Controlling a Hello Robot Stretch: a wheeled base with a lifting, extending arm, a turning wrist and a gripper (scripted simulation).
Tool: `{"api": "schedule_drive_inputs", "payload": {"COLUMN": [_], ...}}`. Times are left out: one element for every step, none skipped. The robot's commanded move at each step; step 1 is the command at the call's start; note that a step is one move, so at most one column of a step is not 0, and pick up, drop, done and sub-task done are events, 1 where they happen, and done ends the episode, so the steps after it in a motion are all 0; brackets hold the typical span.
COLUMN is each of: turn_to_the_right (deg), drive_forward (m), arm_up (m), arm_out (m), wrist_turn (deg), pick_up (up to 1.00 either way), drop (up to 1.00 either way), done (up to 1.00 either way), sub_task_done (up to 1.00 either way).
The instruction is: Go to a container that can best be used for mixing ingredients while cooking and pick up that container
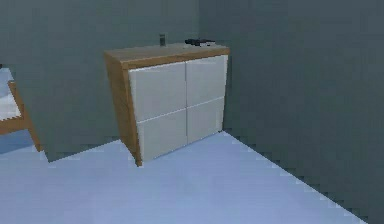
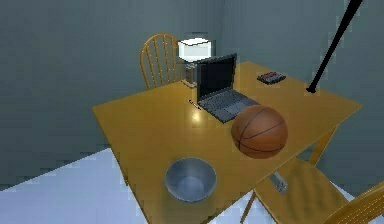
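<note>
Seemingly approach nearly done: metal bowl (image 2: pixel 190 180) sits at the table's (image 2: pixel 130 120) near edge, near a basketball (image 2: pixel 260 132). State of the hand: cannot tell. Next move, likely: arm out, down onto bowl's rim.

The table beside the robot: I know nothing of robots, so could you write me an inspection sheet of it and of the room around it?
Surface: wooden table, seen in the arm side view.
Job's things: grey metal bowl, upright near the table's near edge.
Clutter: basketball, open laptop, white boxy lamp, small dark flat item, dark bat-like stick slanting up from the far corner.
Hand: nothing seen.
Cables: nothing seen.
Surroundings: far chair behind the table and near chair at its near corner. In the forward view, a wooden cabinet with white doors stands against grey walls.
</note>
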Motion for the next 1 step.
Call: {"api": "schedule_drive_inputs", "payload": {"turn_to_the_right": [0.0], "drive_forward": [0.00], "arm_up": [0.50], "arm_out": [0.00], "wrist_turn": [0.0], "pick_up": [0.00], "drop": [0.00], "done": [0.00], "sub_task_done": [0.00]}}
